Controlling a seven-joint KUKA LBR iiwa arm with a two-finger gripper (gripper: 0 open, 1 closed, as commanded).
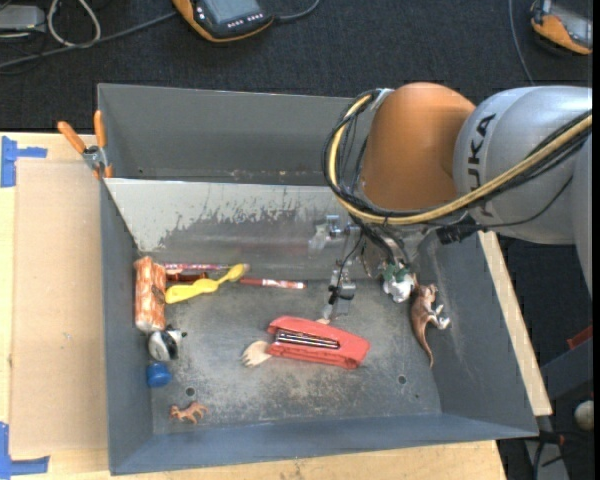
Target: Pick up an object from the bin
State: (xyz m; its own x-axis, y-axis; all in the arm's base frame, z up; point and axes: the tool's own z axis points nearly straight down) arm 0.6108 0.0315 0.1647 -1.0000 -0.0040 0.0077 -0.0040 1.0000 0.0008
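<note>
- Since the arm comes in from the right, with its orange cover bulking over the far right corner, the gripper hangs into the middle of the grey bin, low over the floor.
- Whether the gripper is open or closed I cannot tell from where I stand.
- Nearest to it is a flat red piece with a dark slot along its top. It lies flat on the bin floor, just on the near side of the gripper's tip.
- The tip looks to be at or just over the red piece's far edge; I cannot say whether they touch.
- A small cream bit lies at the red piece's left end, close enough that I'd guess a grasp could nudge it.
- A brown lizard toy leans on the sloping right wall, and a small green-and-white thing sits just right of the gripper.
- Well apart, along the left side, lie a yellow piece, a brown cylinder and a blue ball.
- Lying flat with open floor around most of it, the red piece seems to me the likeliest pick, though its low profile leaves little to catch hold of.
</note>
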